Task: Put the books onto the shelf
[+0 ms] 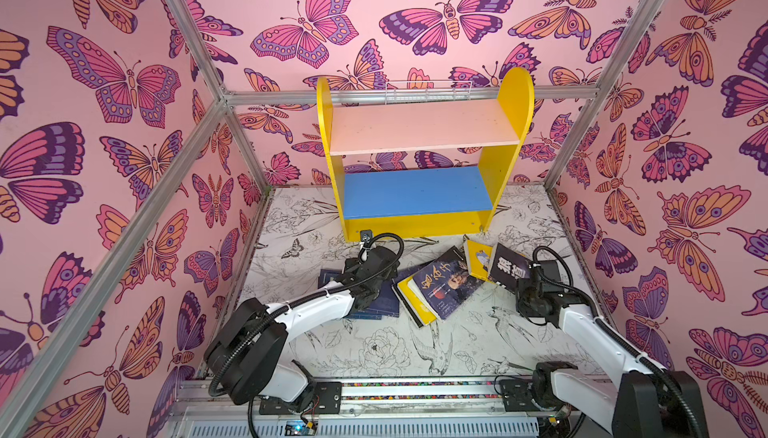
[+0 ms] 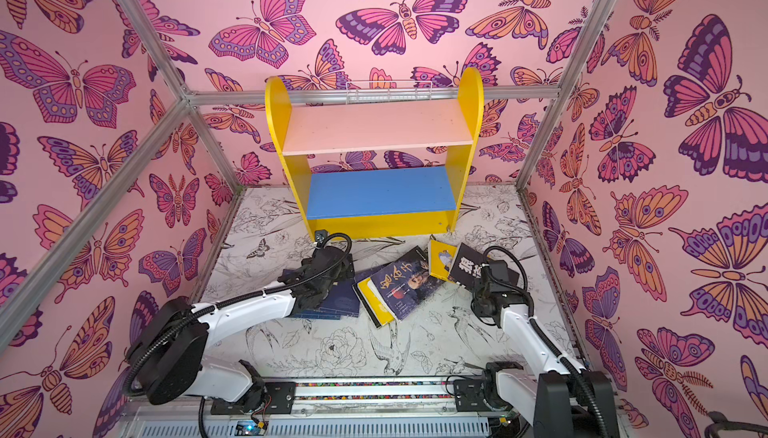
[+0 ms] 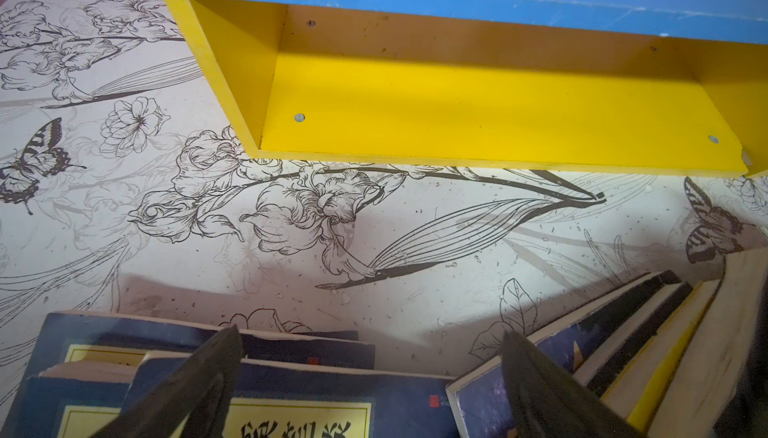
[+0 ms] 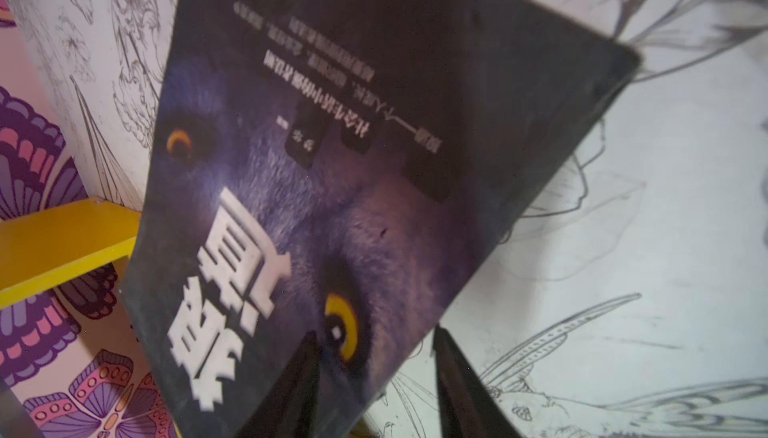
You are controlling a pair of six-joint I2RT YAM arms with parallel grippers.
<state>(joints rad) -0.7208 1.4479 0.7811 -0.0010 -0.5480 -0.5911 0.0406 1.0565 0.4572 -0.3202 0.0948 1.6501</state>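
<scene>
Currently the shelf [image 1: 424, 157] stands upright at the back of the bench [image 1: 374, 344], against the butterfly wall. Pale pink upper board [image 1: 419, 126]: nothing on it. Blue lower board [image 1: 415, 190]: nothing on it. In the left wrist view the yellow base compartment [image 3: 478, 111] under the blue board also holds nothing. All books lie on the bench in front of the shelf.

Left side: the navy blue books [image 3: 291, 390] with yellow title labels lie flat, overlapping, under the left gripper [image 3: 370, 377]. Its jaws stand wide apart just above the covers; the wrist view shows both fingertips clear of each other with a navy cover between and below them. No grip visible.

Middle: the dark face-and-calligraphy book [image 1: 446, 284] lies on top of a yellow book [image 1: 417, 303], both slanted, with further page edges fanned beside them in the left wrist view.

Right side: the black book [image 4: 374, 157], wolf eyes and white characters on its cover, sits tilted, its far edge raised off the bench. It overlaps another yellow book [image 1: 478, 259] near the shelf's right foot. The right gripper [image 4: 374, 357] is at the black book's near corner, one fingertip over the cover and the other off its edge, jaws partly apart. Whether they clamp the corner cannot be told.
</scene>
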